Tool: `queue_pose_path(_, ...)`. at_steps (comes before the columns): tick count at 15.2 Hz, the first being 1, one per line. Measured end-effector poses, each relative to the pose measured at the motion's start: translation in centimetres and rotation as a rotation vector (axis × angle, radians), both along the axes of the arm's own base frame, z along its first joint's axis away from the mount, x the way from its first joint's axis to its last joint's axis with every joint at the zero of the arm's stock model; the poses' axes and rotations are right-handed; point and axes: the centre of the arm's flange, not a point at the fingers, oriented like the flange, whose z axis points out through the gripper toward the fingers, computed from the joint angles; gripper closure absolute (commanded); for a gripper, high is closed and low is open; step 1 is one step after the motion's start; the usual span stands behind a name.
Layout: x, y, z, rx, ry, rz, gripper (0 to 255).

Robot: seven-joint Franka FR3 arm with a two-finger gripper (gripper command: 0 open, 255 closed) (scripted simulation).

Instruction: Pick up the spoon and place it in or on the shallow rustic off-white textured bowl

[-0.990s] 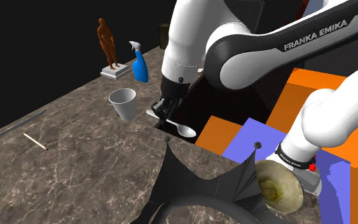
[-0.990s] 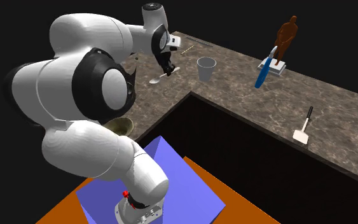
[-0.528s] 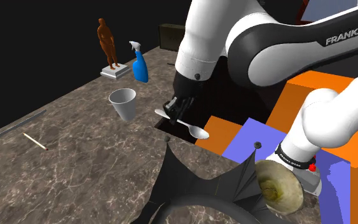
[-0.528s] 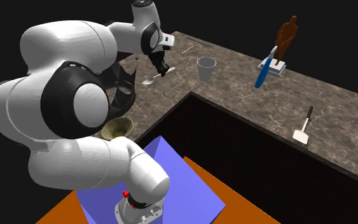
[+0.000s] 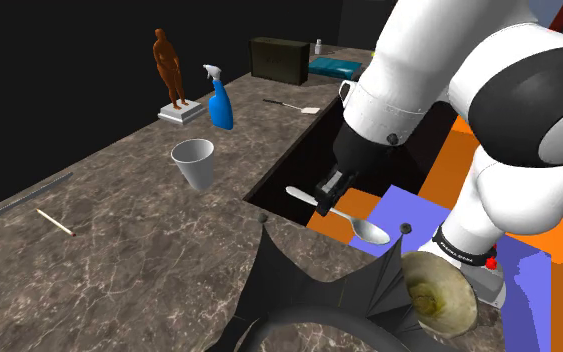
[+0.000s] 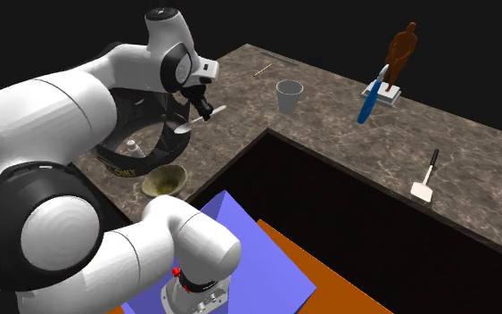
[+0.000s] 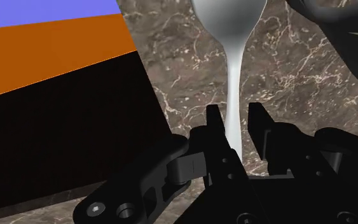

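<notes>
**Spoon clamped in the gripper over the counter's inner edge**

We see the gripper (image 5: 327, 193) (image 6: 205, 111) (image 7: 235, 114) closed on the handle of the spoon (image 5: 357, 223) (image 6: 189, 126) (image 7: 233, 70). In the wrist view the two fingers press the thin stem from either side. The spoon hangs in the air, lifted off the counter (image 5: 119, 260) (image 6: 329, 125), with its scoop end pointing away from the fingers. In the wrist view we see marbled counter beneath it, and the inner edge with its dark drop runs just beside.

The bowl (image 5: 419, 275) (image 6: 157, 188) sits at the counter's near edge, close to the stand. A black crown-like ring stands just beside it. We see part of this ring between the spoon and the bowl.

The cup (image 5: 194, 162) (image 6: 288, 95), spray bottle (image 5: 219, 102) (image 6: 368, 103) and statue (image 5: 169, 65) (image 6: 403, 49) stand near one another along the far edge, and the spatula (image 5: 294, 104) (image 6: 424, 180) lies on the other leg.
</notes>
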Motion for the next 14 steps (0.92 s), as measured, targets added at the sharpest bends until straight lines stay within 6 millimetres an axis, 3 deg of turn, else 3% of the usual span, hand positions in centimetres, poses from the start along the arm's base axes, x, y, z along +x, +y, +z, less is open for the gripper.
queue_pose_path(14, -17.7, -3.2, 1.0, 0.006, -0.024, -0.004, 255)
